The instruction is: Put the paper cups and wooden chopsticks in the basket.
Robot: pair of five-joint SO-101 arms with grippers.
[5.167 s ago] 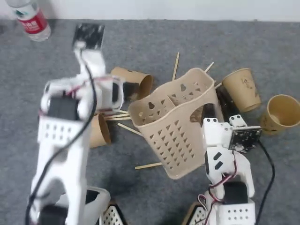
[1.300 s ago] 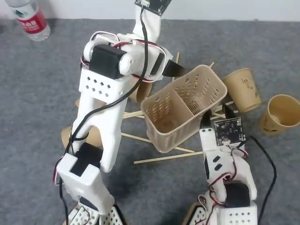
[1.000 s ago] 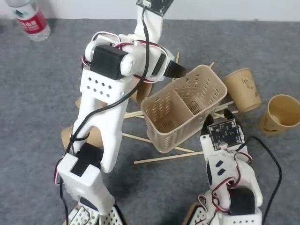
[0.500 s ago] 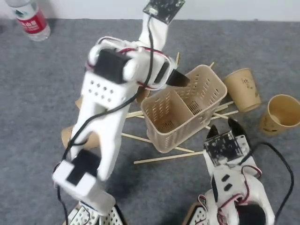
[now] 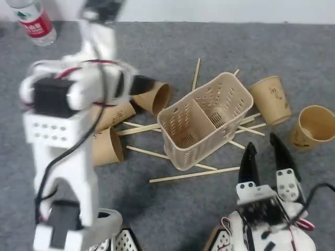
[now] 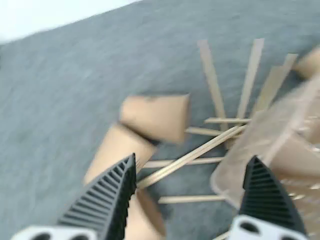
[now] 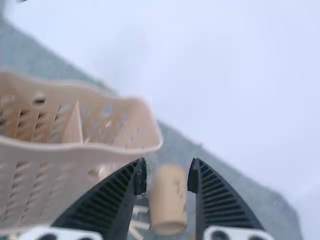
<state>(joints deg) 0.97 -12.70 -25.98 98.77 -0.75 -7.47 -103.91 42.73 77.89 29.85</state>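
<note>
Grey worktop (image 5: 209,42), basket (image 5: 204,123) at centre.
Left gripper (image 6: 193,161) spread wide; right gripper (image 5: 262,142) spread, 5 o'clock of basket; paper cups (image 5: 269,99) 9 to 10 and 2 to 3 o'clock, chopsticks (image 5: 193,175) scattered around.

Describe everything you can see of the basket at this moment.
The basket is pale beige, plastic by its look, oblong with rounded corners, and its walls are pierced by rows of small cutouts. A divider splits it into two compartments, and both look empty. It stands mouth up on the grey carpet amid scattered wooden chopsticks, several of which run up to or under its base. Nothing grips it.
</note>
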